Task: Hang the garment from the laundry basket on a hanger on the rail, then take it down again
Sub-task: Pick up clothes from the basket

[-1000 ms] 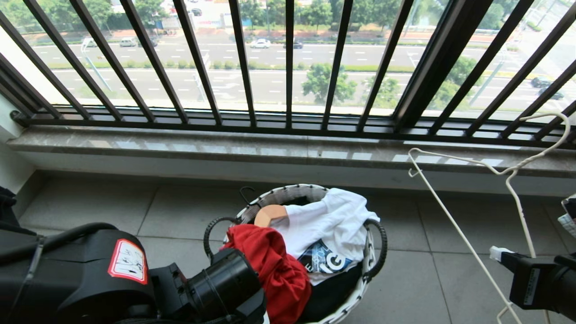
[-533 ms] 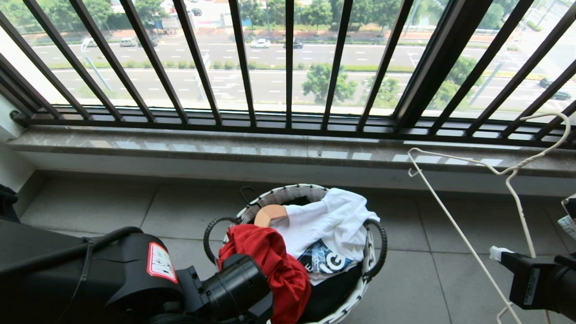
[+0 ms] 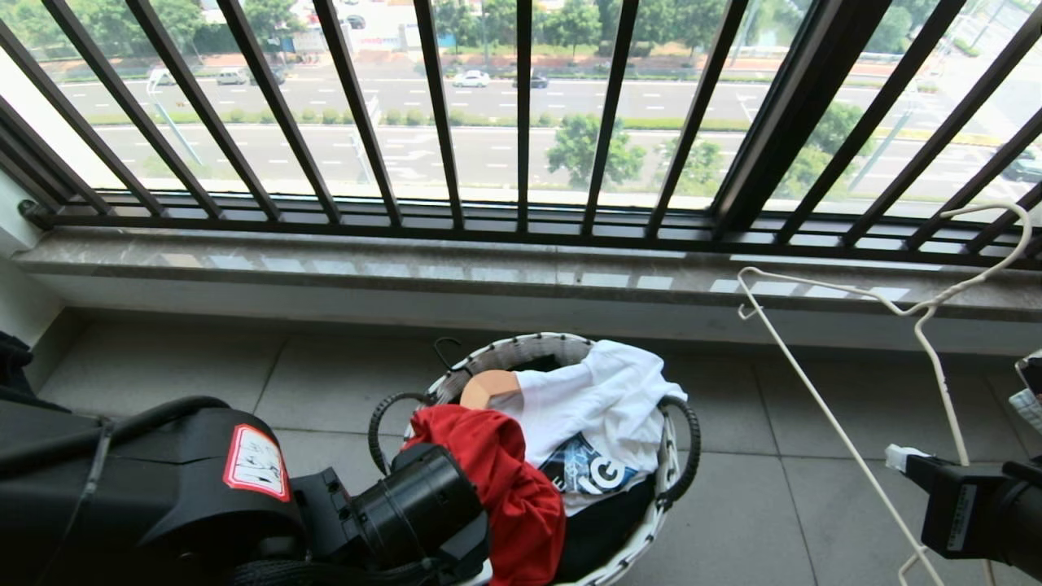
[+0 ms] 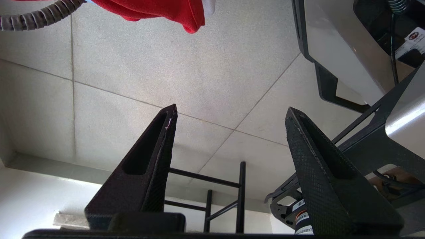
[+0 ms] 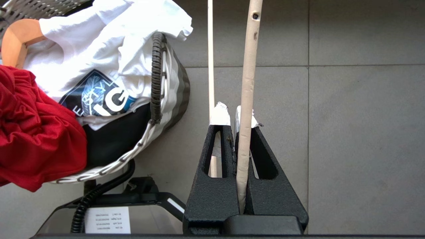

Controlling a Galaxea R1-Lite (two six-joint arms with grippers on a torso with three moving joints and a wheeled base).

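Note:
The red garment (image 3: 505,480) hangs bunched over the near left rim of the laundry basket (image 3: 521,350); its hem also shows in the left wrist view (image 4: 159,10). My left gripper (image 4: 230,113) is open and empty over bare floor tiles, just beside that cloth. In the head view only the left arm's wrist (image 3: 407,513) shows, not its fingers. My right gripper (image 5: 229,114) is shut on the cream wire hanger (image 5: 247,66), held upright to the right of the basket (image 5: 132,152). The hanger (image 3: 847,439) rises from the right gripper (image 3: 895,460) at the right edge. The rail is out of view.
A white printed shirt (image 3: 602,399), a wooden hanger (image 3: 488,389) and black cloth fill the basket. The stone sill (image 3: 488,268) and dark window bars (image 3: 521,122) stand behind it. My own base (image 4: 332,49) and a black rack (image 4: 239,199) lie near the left gripper.
The left arm swung slightly toward the basket and came back. The red garment's folds shifted a little. The right arm and the hanger have not moved.

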